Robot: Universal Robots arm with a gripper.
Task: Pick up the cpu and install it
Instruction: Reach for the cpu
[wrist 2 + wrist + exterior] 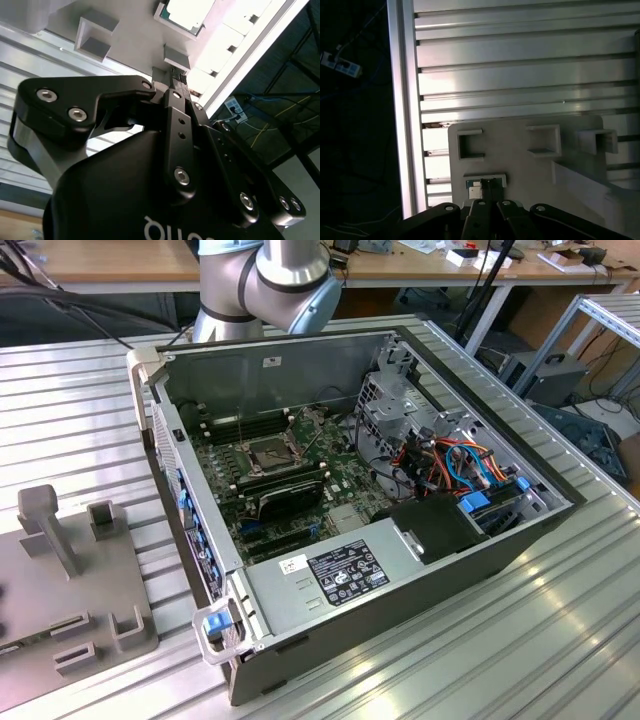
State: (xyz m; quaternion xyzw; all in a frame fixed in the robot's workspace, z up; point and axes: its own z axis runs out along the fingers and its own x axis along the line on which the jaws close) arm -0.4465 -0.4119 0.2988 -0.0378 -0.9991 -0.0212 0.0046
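Second wrist view catches the cpu, exterior view the socket

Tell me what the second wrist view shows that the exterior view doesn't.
Second wrist view: the gripper, fingertips together, near the cpu, which lies in a pocket of the fixture plate. Exterior view: the arm, the open computer case, its socket and the power supply. Both: the ribbed metal table and the grey fixture plate.
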